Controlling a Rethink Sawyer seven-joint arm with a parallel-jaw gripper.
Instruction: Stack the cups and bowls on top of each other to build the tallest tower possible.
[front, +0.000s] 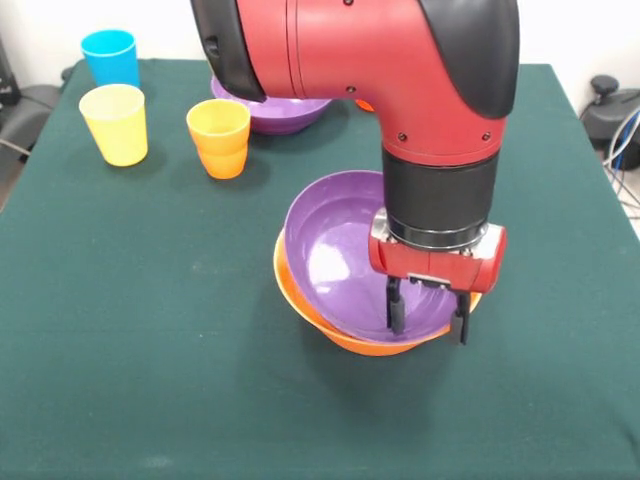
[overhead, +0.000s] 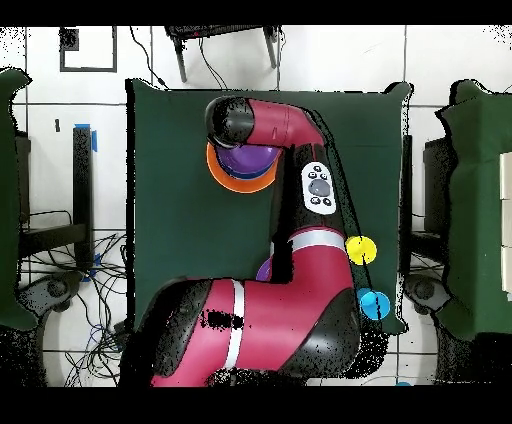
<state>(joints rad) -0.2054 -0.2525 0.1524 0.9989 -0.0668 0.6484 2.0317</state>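
The tool (front: 430, 318) hangs over the near rim of a purple bowl (front: 335, 245), its fingers spread and holding nothing, one inside the rim and one outside. That bowl sits tilted in the large orange bowl (front: 345, 338) near the middle of the surface (front: 150, 350). Toward the far left corner stand the light blue cup (front: 110, 56), yellow cup (front: 115, 123) and orange cup (front: 219, 137), all empty; a second purple bowl (front: 282, 113) lies by the far edge.
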